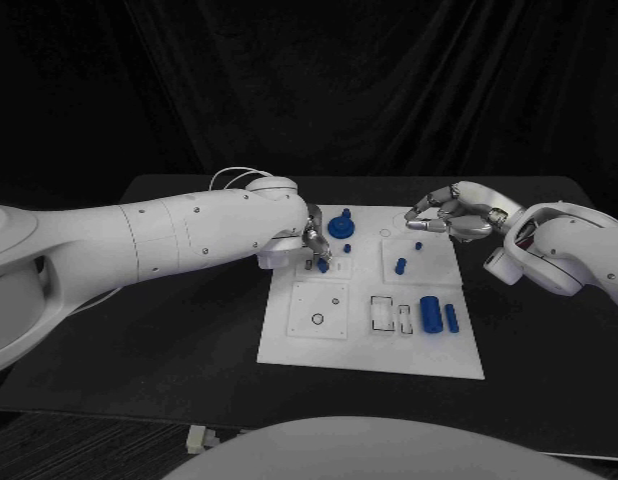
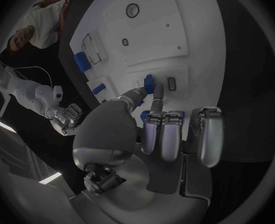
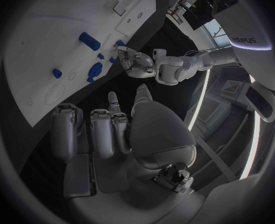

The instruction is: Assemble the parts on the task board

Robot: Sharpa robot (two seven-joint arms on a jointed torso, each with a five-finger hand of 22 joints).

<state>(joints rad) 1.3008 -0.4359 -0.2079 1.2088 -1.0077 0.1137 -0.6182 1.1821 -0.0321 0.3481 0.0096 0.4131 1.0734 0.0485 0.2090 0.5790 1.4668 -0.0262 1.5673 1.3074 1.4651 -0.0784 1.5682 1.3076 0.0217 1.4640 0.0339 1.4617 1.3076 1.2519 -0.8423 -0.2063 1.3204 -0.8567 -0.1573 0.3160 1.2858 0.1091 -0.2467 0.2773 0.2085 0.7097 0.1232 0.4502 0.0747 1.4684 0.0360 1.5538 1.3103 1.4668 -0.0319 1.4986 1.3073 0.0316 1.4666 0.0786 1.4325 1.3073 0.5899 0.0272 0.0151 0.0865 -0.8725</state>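
Looking down from the head view, the task board (image 1: 298, 345) sits mid-table with bare black table (image 1: 151, 330) on both sides. The left hand (image 1: 311, 243) is low at the board's far left corner, pinching a small blue part (image 2: 149, 81) between its fingertips (image 2: 157, 100). The right hand (image 1: 453, 213) hovers off the far right corner, fingers curled in and holding nothing. The blue cylinder (image 1: 430, 313) lies well clear of both.
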